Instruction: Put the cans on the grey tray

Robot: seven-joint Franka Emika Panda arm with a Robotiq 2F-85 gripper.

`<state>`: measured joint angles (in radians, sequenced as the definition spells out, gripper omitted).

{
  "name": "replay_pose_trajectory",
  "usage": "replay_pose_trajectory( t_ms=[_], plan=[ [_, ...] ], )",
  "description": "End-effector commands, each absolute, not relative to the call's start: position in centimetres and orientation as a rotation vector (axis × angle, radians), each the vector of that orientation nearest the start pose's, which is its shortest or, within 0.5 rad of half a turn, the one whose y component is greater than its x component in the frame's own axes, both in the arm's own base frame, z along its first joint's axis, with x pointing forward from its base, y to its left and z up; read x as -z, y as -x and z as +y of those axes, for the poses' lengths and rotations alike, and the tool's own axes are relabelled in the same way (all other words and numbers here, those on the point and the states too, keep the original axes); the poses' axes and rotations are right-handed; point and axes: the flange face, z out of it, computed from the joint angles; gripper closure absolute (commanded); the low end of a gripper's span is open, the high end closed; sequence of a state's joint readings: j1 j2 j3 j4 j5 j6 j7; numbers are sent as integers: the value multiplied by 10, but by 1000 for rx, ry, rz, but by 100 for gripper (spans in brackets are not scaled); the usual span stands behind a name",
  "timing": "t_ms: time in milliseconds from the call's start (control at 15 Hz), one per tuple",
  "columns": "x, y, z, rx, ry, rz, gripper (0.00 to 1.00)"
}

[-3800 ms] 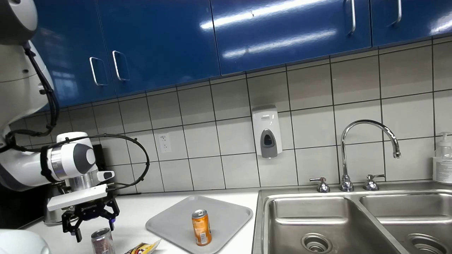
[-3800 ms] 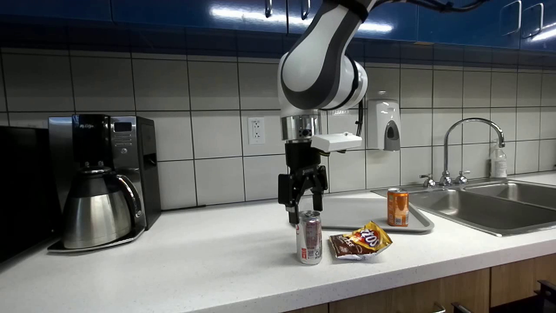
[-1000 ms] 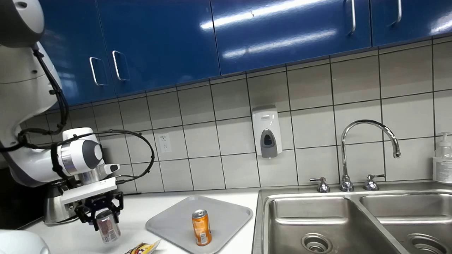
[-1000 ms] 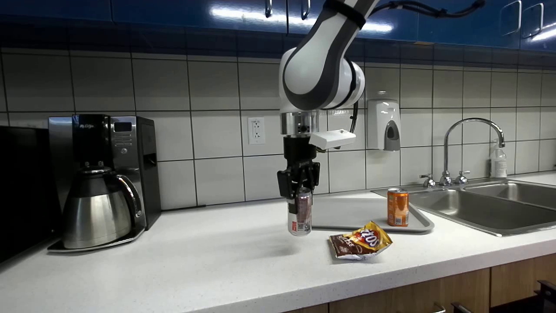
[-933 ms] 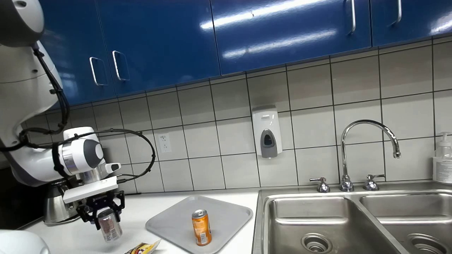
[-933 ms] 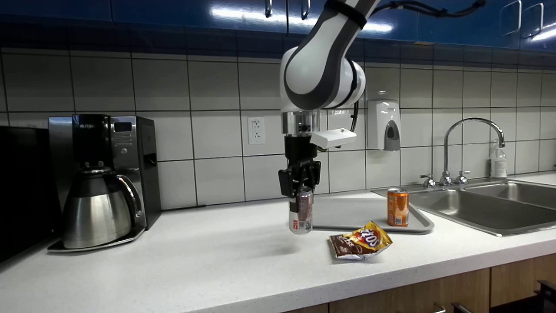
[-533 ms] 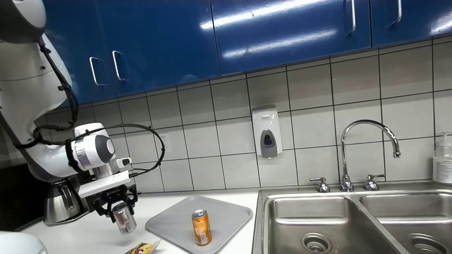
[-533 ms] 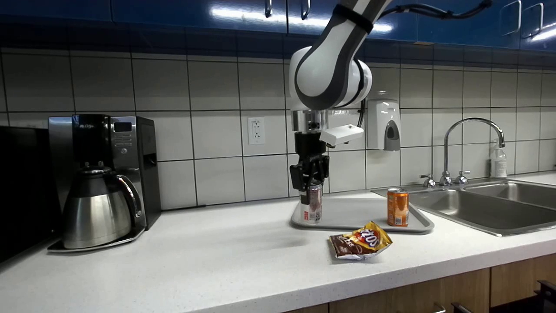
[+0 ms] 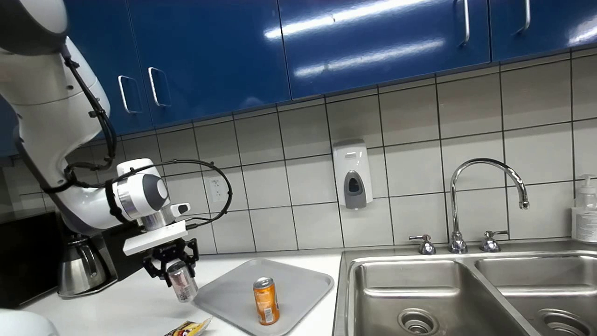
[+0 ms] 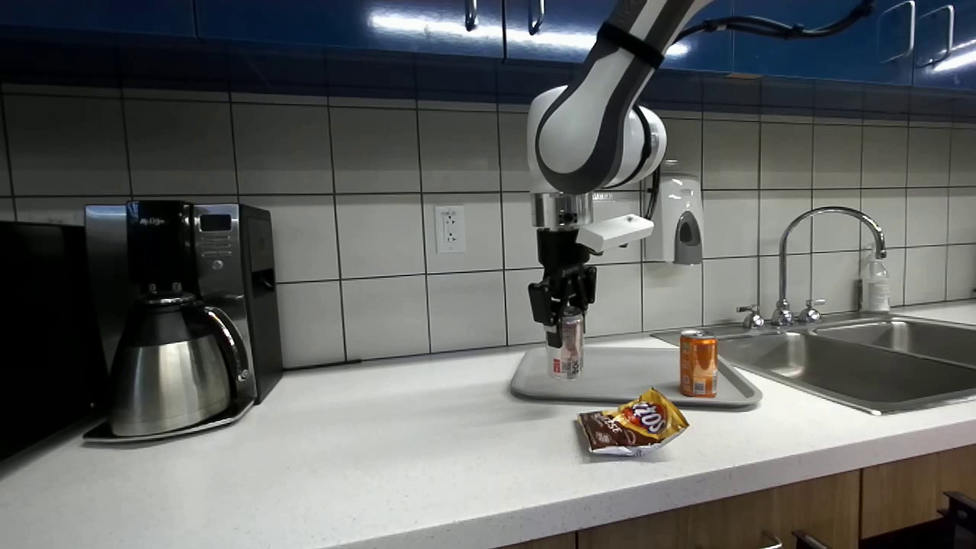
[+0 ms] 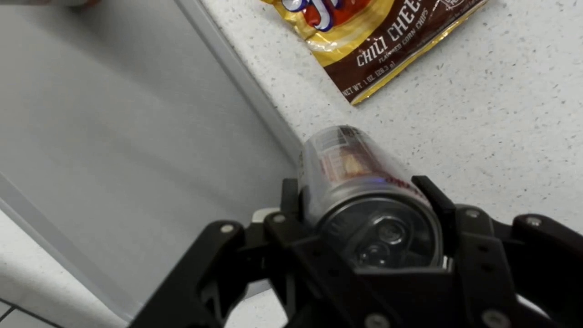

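My gripper [image 9: 181,277] is shut on the silver can [image 9: 184,285], one finger on each side near its top, as the wrist view confirms. The silver can [image 10: 569,357] hangs above the counter, its base slanting a little to the right in an exterior view. The grey tray [image 10: 625,374] lies flat beside and partly behind it; in the wrist view the can's lower end overlaps the rim of the tray [image 11: 136,114]. Whether the can is over the tray or just off its edge, I cannot tell. The orange can [image 10: 698,366] stands upright on the tray, near its front edge.
A chip bag [image 10: 637,424] lies on the counter in front of the tray. To the right of the tray is the steel sink [image 9: 347,289] with a tall faucet [image 9: 454,200]. A coffee maker [image 10: 259,305] with its pot [image 10: 171,381] stands at the left by the tiled wall.
The gripper has shut on the silver can, which stood on the counter, and lifted it. Over the last second both have moved right, toward the tray. The orange can, tray and bag stay put.
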<state>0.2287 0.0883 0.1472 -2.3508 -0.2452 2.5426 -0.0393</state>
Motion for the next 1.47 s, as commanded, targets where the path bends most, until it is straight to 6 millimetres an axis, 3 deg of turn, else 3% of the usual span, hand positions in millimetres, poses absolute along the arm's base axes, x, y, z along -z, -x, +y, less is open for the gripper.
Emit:
replay_pose_trajectory(
  t_ms=[0,600,1400],
  plan=[
    [-310,-500,179,223,3157,-906,62],
    [-291,-533,142,191,3215,-768,62],
    [-259,-565,122,132,3234,-691,62]
  ],
)
